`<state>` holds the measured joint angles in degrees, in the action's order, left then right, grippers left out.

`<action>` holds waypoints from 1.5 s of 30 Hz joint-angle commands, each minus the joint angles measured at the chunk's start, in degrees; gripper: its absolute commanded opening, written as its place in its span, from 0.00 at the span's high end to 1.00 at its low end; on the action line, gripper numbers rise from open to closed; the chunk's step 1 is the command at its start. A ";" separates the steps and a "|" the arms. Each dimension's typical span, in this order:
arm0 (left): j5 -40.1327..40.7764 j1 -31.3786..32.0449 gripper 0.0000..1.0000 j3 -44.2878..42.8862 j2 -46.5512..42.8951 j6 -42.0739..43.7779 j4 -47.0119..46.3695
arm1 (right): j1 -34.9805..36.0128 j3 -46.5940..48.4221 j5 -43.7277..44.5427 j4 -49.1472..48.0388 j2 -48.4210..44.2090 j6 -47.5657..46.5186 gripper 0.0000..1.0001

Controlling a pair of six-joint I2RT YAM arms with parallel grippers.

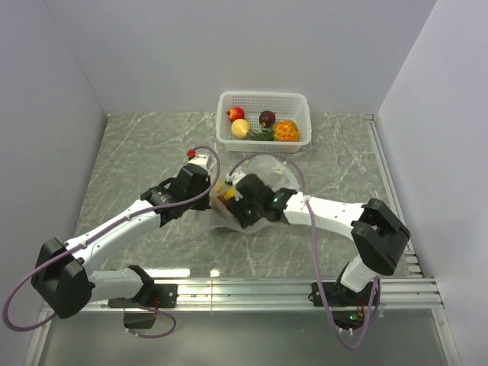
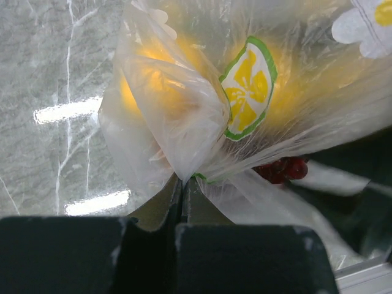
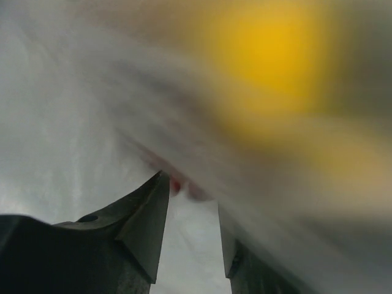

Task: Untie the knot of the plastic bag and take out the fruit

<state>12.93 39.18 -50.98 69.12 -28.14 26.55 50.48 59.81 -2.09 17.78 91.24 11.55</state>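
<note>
Fruit removal seems under way: the left gripper [image 2: 182, 184] pinches the plastic bag [image 2: 184, 110] while the right gripper [image 3: 193, 184], slightly parted, must reach the fruit [image 2: 294, 92].

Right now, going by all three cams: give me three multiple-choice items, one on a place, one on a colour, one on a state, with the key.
1. Where does the white basket stand?
A. At the far side of the table, beyond the plastic bag.
B. Between the arm bases.
C. Against the left wall.

2. What colours has the printed slice on the bag?
A. Red, blue rim.
B. Yellow, green rim.
C. All black.

3. How is the left hand?
A. Wide open.
B. Out of view.
C. Shut on a fold of the bag.

Key:
1 A, the top view shows it past the bag.
2 B, the left wrist view shows it up close.
3 C, its jaws meet on the film.
</note>
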 commanded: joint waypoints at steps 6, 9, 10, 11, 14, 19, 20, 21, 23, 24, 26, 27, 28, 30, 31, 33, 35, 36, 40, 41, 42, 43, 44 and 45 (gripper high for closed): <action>-2.47 -0.16 0.98 4.04 -4.26 -6.39 -0.35 | 13.23 -7.94 1.90 -7.58 -1.07 8.65 0.44; -3.52 -0.16 0.98 7.03 -5.31 -8.42 -1.32 | 14.73 -8.48 2.00 -8.11 -1.15 9.72 0.42; -3.79 -0.16 0.98 7.65 -5.31 -8.68 -1.32 | 14.91 -8.40 1.91 -7.68 -1.59 9.72 0.41; -4.14 -0.16 0.97 7.74 -5.40 -8.86 -1.32 | 14.91 -8.22 3.30 -7.50 -2.03 9.46 0.40; -4.23 -0.07 0.97 8.27 -5.58 -9.04 -0.88 | 14.74 -7.43 6.73 -6.53 -4.58 7.79 0.38; -2.29 -0.07 0.97 8.79 -6.10 -9.21 0.35 | 13.16 -4.27 11.85 -5.82 -7.66 5.24 0.39; -2.38 -0.07 0.97 8.88 -6.45 -9.30 0.26 | 12.37 -4.09 11.23 -6.35 -7.74 4.89 0.41; -2.56 -0.07 0.97 9.06 -6.54 -9.39 0.09 | 10.97 -3.74 10.79 -6.70 -7.40 4.54 0.42; -3.00 -0.07 0.97 9.50 -6.90 -9.56 0.00 | 10.17 -3.74 10.61 -8.54 -6.70 3.49 0.47; -3.00 0.02 0.97 9.67 -6.98 -9.56 0.00 | 9.90 -3.82 10.26 -9.42 -6.26 3.30 0.48; -2.91 -0.07 0.97 10.02 -7.16 -9.65 0.17 | 9.11 -4.09 9.48 -12.32 -4.06 2.95 0.48; -2.82 -0.07 0.97 10.02 -7.07 -9.48 0.26 | 9.11 -4.35 8.86 -13.20 -2.40 2.86 0.48; -2.82 -0.07 0.97 10.11 -7.25 -9.56 0.26 | 9.02 -4.53 8.77 -14.86 -1.43 2.69 0.46; -2.73 -0.07 0.98 10.11 -7.25 -9.48 0.09 | 8.85 -4.53 8.33 -16.37 1.12 2.77 0.35; -2.73 -0.07 0.98 10.03 -7.33 -9.48 0.09 | 8.93 -4.53 7.98 -17.68 2.09 2.77 0.30; -2.65 -0.07 0.98 10.02 -7.16 -9.48 0.00 | 8.93 -4.18 8.06 -17.69 4.63 2.86 0.19; -2.73 -0.07 0.98 10.02 -7.07 -9.56 0.00 | 8.93 -4.26 8.94 -19.88 6.05 3.04 0.15; -2.65 0.02 0.98 10.20 -7.07 -9.65 -0.26 | 8.85 -4.79 9.55 -20.32 7.10 3.13 0.15; -2.56 0.02 0.98 10.20 -7.16 -9.83 -0.44 | 8.93 -5.93 12.36 -21.99 8.86 3.48 0.17; -2.47 0.02 0.98 10.11 -6.99 -9.74 -0.44 | 8.94 -6.11 12.72 -22.17 8.95 3.74 0.21; -2.03 0.02 0.98 9.94 -7.07 -9.74 -0.35 | 8.94 -6.89 12.98 -22.26 8.78 3.92 0.25; -1.86 0.02 0.98 9.76 -6.90 -9.74 -0.09 | 8.85 -7.34 13.25 -22.70 8.34 4.09 0.37; -1.51 0.02 0.98 9.76 -6.98 -9.74 0.08 | 8.76 -7.86 12.90 -22.96 7.56 4.35 0.49; -1.07 0.02 0.98 9.59 -6.98 -9.74 0.35 | 8.85 -9.00 13.07 -23.14 5.89 4.44 0.66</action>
<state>10.59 39.18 -41.34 63.13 -37.21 26.92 59.48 53.25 8.01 -3.55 98.91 15.09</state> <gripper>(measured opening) 0.030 0.474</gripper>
